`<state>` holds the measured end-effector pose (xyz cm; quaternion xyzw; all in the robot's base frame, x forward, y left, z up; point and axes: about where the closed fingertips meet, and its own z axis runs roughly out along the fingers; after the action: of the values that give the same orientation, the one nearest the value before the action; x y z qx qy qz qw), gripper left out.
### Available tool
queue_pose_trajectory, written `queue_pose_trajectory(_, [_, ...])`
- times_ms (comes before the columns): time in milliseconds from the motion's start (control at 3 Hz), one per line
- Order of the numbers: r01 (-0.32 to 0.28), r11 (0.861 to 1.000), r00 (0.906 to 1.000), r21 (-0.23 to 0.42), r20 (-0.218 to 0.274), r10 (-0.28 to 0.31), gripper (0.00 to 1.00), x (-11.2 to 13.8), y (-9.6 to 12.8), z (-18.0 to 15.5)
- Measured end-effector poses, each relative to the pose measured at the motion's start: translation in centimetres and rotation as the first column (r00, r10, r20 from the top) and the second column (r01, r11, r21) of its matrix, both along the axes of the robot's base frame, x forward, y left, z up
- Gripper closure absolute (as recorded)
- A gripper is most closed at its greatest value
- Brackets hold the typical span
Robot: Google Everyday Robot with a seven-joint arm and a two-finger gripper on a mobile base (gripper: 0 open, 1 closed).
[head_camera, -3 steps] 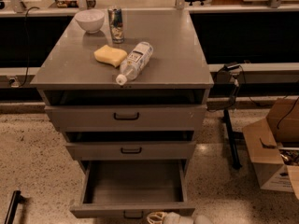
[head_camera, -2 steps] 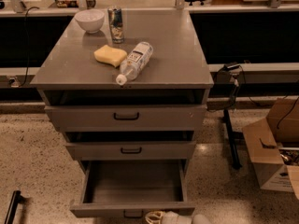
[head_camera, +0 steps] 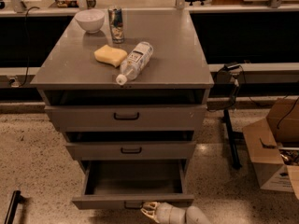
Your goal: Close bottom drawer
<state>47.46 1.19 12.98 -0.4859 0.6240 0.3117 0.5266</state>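
A grey metal cabinet (head_camera: 177, 64) has three stacked drawers. The bottom drawer (head_camera: 133, 200) is pulled far out and looks empty inside; its small black handle (head_camera: 133, 204) shows at the front panel's lower edge. The middle drawer (head_camera: 131, 150) and the top drawer (head_camera: 126, 117) each stick out a little. My gripper (head_camera: 148, 210) comes in from the bottom edge of the camera view, just in front of the bottom drawer's front panel, right of its handle. Its pale fingertips point left towards the handle.
On the cabinet top lie a plastic bottle (head_camera: 134, 61) on its side, a yellow sponge (head_camera: 110, 55), a white bowl (head_camera: 89, 19) and a can (head_camera: 116, 24). An open cardboard box (head_camera: 275, 148) stands on the floor at right, beside a black stand (head_camera: 231, 134).
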Motion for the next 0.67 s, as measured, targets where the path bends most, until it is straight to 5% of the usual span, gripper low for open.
queue_pose_trajectory(667, [0.078,0.997,0.9969,-0.001,0.009,-0.078,1.00,5.2,-0.6,-2.5])
